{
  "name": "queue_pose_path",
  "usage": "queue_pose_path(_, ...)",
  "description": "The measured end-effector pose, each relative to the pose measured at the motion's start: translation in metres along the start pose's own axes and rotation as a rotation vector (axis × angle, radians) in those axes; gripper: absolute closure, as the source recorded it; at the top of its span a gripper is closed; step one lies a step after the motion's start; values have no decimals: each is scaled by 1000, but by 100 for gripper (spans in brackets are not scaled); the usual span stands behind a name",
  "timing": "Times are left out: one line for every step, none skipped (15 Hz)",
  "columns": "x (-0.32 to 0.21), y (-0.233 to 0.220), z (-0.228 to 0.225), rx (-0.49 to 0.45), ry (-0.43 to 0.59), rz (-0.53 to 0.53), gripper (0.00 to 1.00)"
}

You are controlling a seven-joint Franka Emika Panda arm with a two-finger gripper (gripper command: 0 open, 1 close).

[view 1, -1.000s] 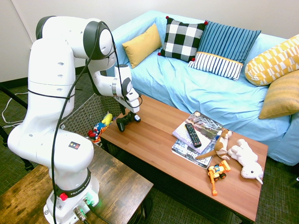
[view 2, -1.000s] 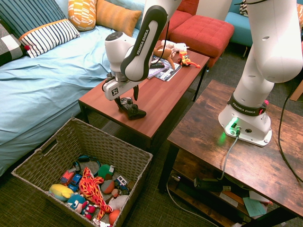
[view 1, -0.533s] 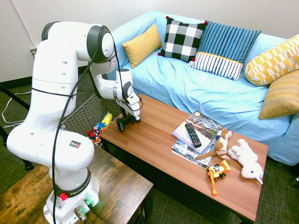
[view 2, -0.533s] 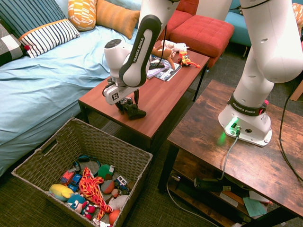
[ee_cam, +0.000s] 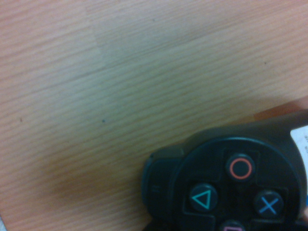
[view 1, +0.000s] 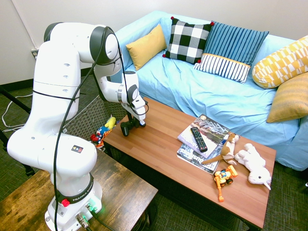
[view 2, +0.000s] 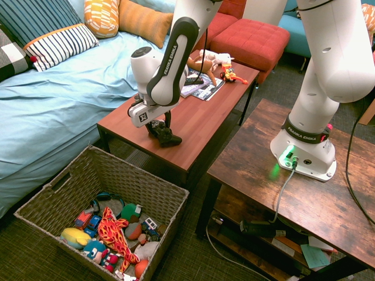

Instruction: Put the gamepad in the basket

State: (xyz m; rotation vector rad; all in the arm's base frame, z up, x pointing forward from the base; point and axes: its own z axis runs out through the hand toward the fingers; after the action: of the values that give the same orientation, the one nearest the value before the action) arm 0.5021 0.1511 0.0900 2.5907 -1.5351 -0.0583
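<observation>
i have the gripper [view 2: 160,124] down at the gamepad [view 2: 165,137], at the end of the coffee table [view 1: 168,144] nearest the basket [view 2: 126,167]. i can't tell from here whether it is spread or pinching the gamepad; the hand hides too much of that spot in both outside views. the gamepad lies on the wood, outside the basket, and as far as i can make out it is resting on the tabletop. up close in the wrist view i see its round button cluster, with a red circle, a green triangle and a blue cross, plus part of a pale label.

the basket stands on the floor just off the table's end, with toys in it: a yellow one [view 2: 75,237], a blue-headed one [view 2: 94,250] and a flame-patterned cloth thing [view 2: 115,234] among them.

further along the table i see the remote [view 1: 198,139] lying on some magazines [view 1: 185,155], a brown and white plush toy [view 1: 227,150] beside them, a white plush unicorn [view 1: 253,162] and an orange toy vehicle [view 1: 222,177]. the sofa [view 1: 178,86] runs alongside, covered in light blue.
</observation>
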Motion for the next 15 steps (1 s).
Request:
queue_pose_path(1, 0, 0, 0, -4, 1, 100)
queue_pose_path(1, 0, 0, 1, -10, 1, 100)
queue_pose_path(2, 0, 0, 3, -18, 2, 100)
queue_pose_path(3, -1, -1, 7, -29, -1, 100)
queue_pose_path(4, -2, -2, 14, -40, -7, 100)
queue_pose_path(7, -4, -6, 26, -49, -15, 100)
queue_pose_path(11, -6, -16, 45, -55, -21, 100)
queue_pose_path(15, -8, -30, 70, -51, -28, 100)
queue_pose_path(15, -9, -47, 93, -46, -33, 100)
queue_pose_path(10, -10, -62, 109, -43, -43, 100)
queue_pose_path(1, -10, -76, 121, -40, -62, 100)
queue_pose_path(-13, -13, -88, 127, -37, -87, 100)
queue_pose_path(-31, -17, -99, 129, -28, -111, 100)
queue_pose_path(-53, -21, -108, 129, -14, -132, 100)
queue_pose_path(-78, -27, -114, 127, -4, -153, 100)
